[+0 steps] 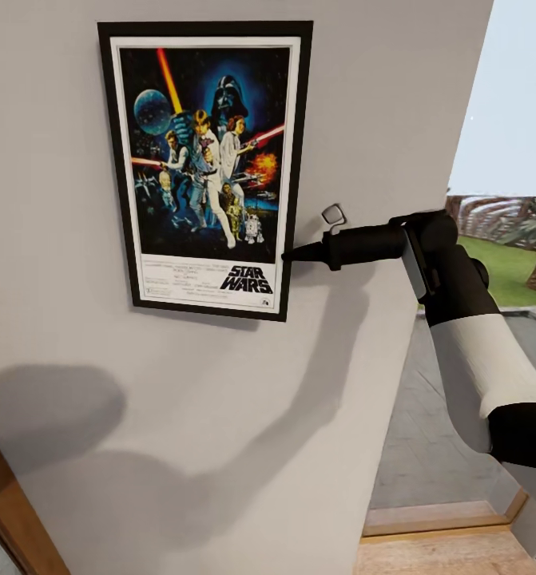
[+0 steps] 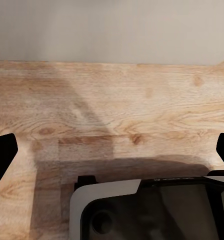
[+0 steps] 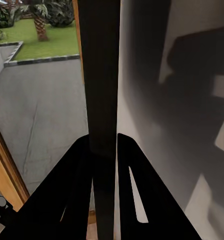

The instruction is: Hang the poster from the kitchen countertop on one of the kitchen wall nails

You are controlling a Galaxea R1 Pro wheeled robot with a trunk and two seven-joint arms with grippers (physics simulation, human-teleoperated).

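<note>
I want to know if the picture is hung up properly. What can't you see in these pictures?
- The wall nail: head view, hidden behind the poster, if it is there at all.
- Whether the poster hangs by itself: the right claw grips its black frame edge, seen edge-on in the right wrist view.
- The left claw's fingers behind the tips: cut off by the left wrist view's side edges.
</note>
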